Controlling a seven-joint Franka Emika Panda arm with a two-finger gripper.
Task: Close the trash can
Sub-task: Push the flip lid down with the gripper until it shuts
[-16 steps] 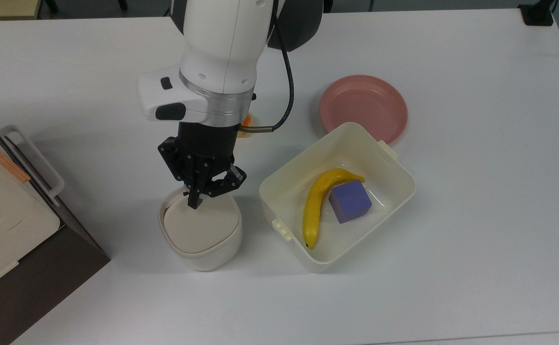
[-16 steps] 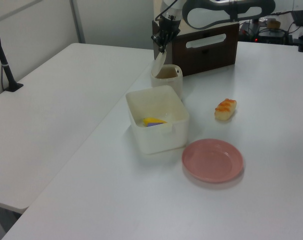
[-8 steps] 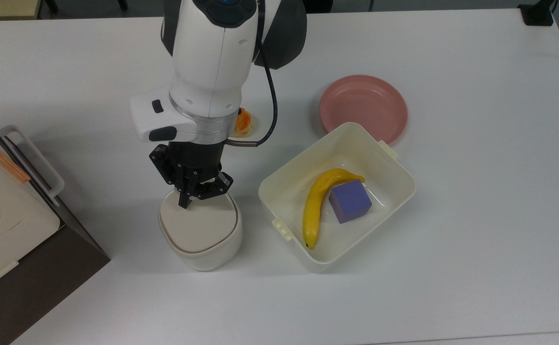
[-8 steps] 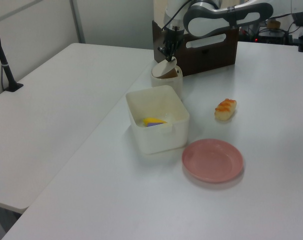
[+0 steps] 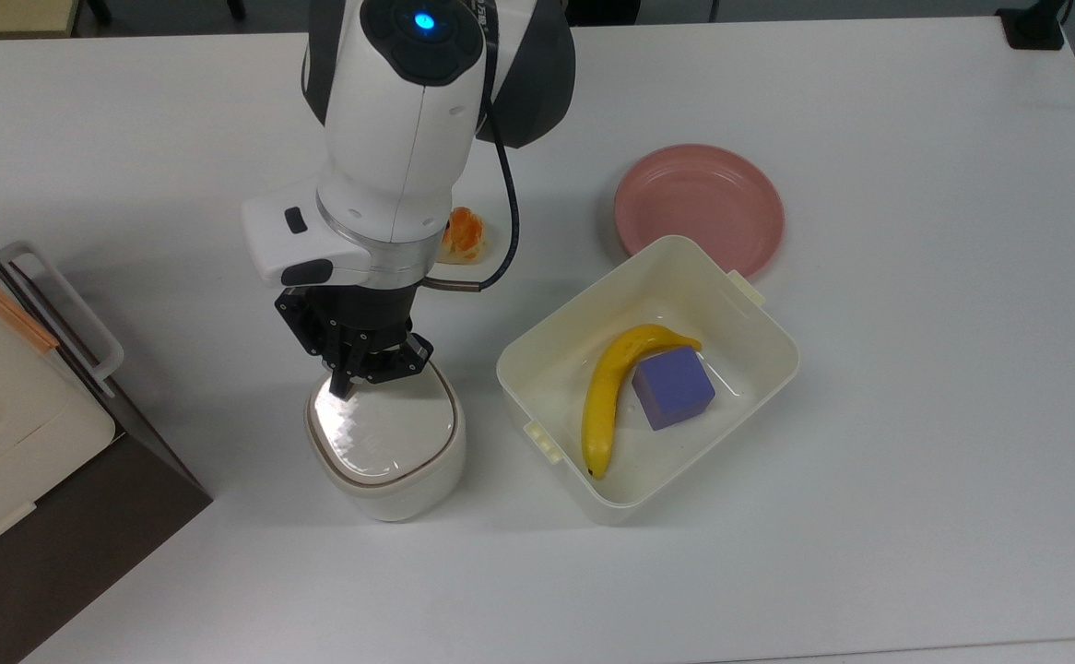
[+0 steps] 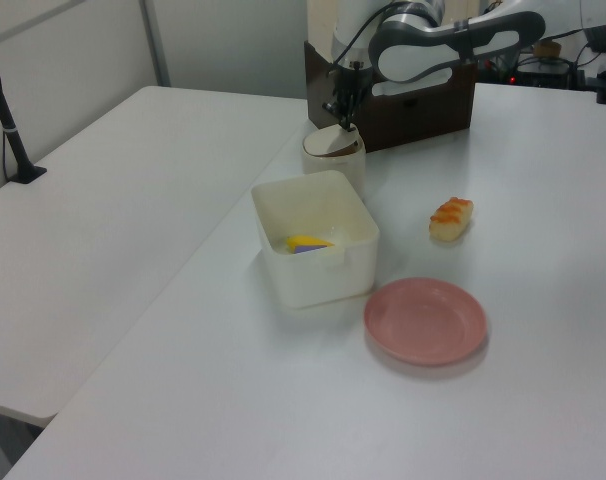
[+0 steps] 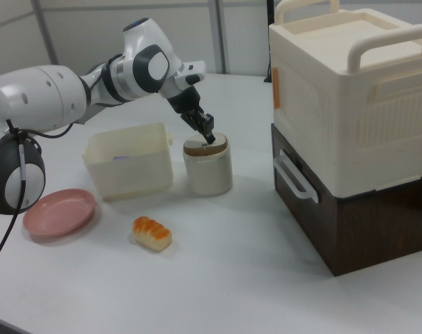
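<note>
Our gripper (image 5: 346, 383), fingers pinched together with nothing between them, presses its tip on the lid's edge because we want the trash can (image 5: 384, 446), just beside the tub (image 5: 759, 369) on the top view's left, pushed flat and nearly closed.

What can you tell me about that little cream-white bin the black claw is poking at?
The small cream-white plastic trash can stands upright on the white table, beside the larger cream rectangular tub. It is rounded-square, with smooth glossy walls. Its flat lid lies nearly level over the opening, a thin brownish seam showing round its edge. The robot's black gripper rests its tip on the lid's rear edge, on the top view's upper left.
</note>
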